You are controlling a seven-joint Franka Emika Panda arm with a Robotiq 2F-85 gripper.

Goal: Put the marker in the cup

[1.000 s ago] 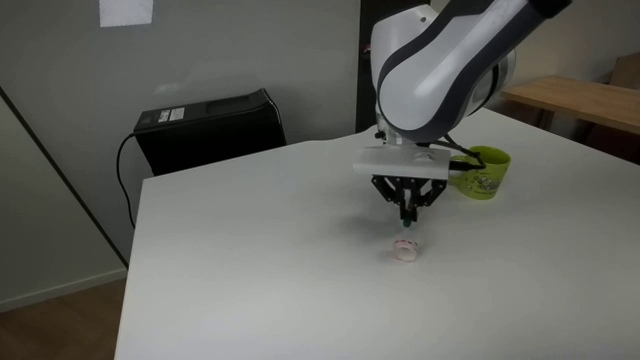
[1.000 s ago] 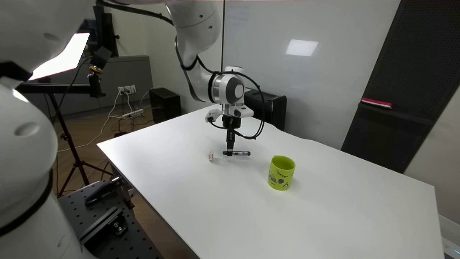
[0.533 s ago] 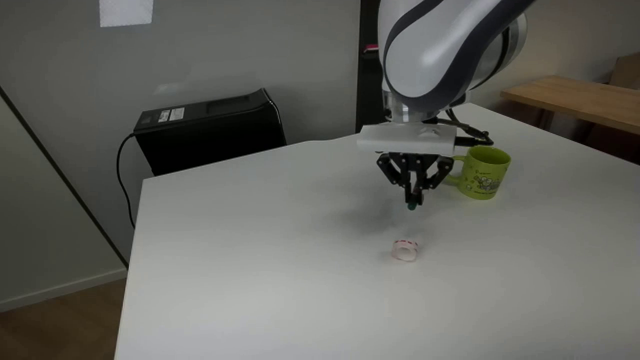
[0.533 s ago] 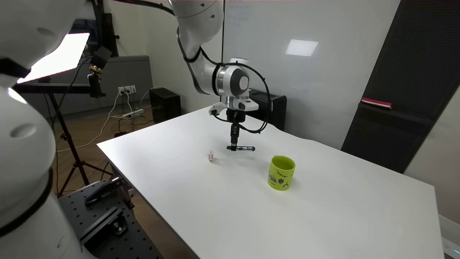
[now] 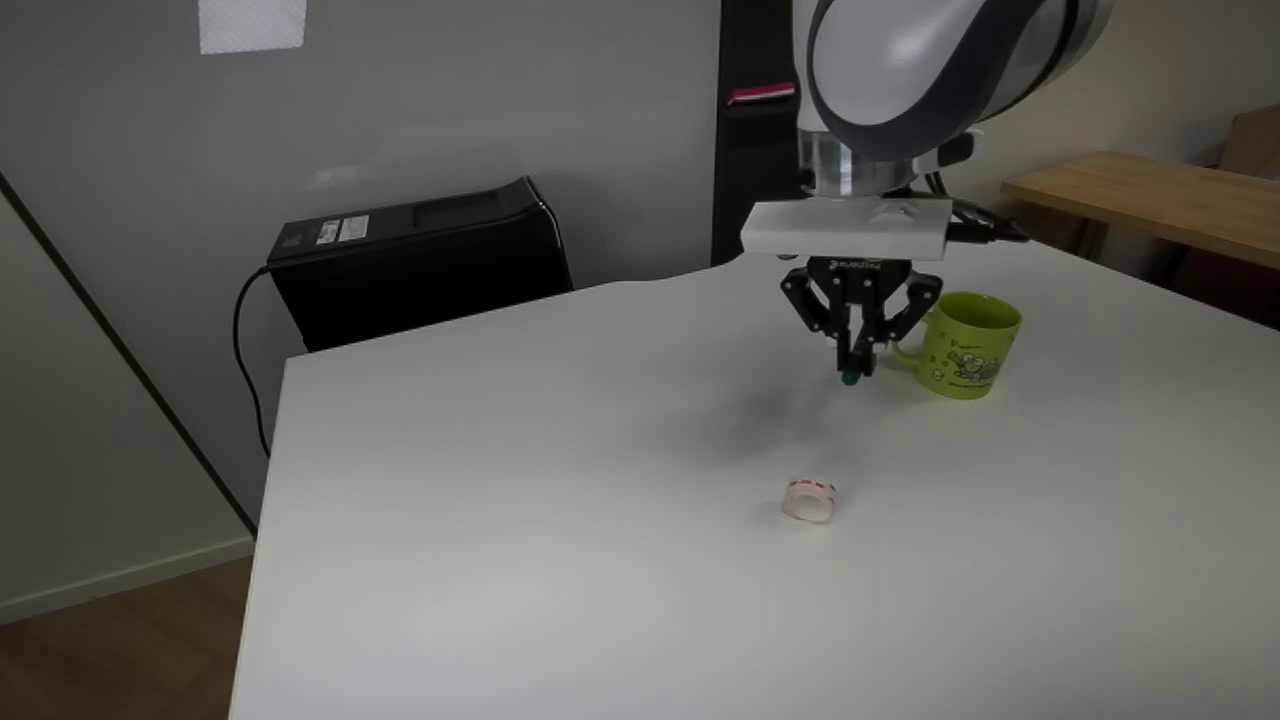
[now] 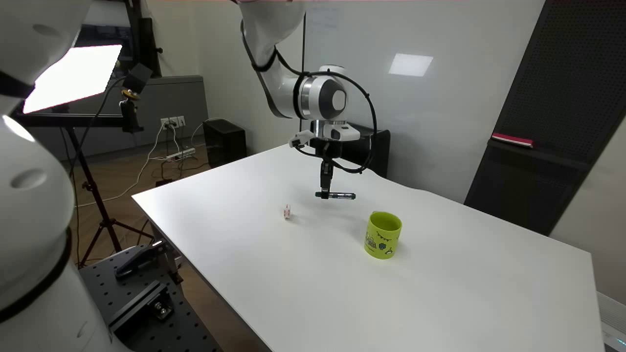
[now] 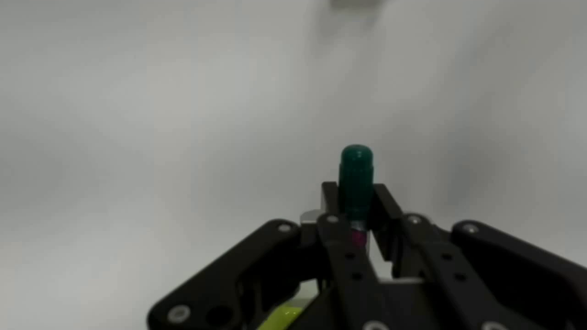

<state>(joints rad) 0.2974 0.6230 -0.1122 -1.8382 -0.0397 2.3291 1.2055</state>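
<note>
Pinches the marker in the gripper, near the green end, with fingers tight against both sides in the wrist view. Holds it nearly level, clear of the white table, near the lime-green cup but outside it. Points the longer part toward the cup's side in an exterior view. Find the cup upright, with its handle on the gripper's side in an exterior view. Note a small pale ring with red marks on the table, well apart from the cup. See a black box beyond the table.
</note>
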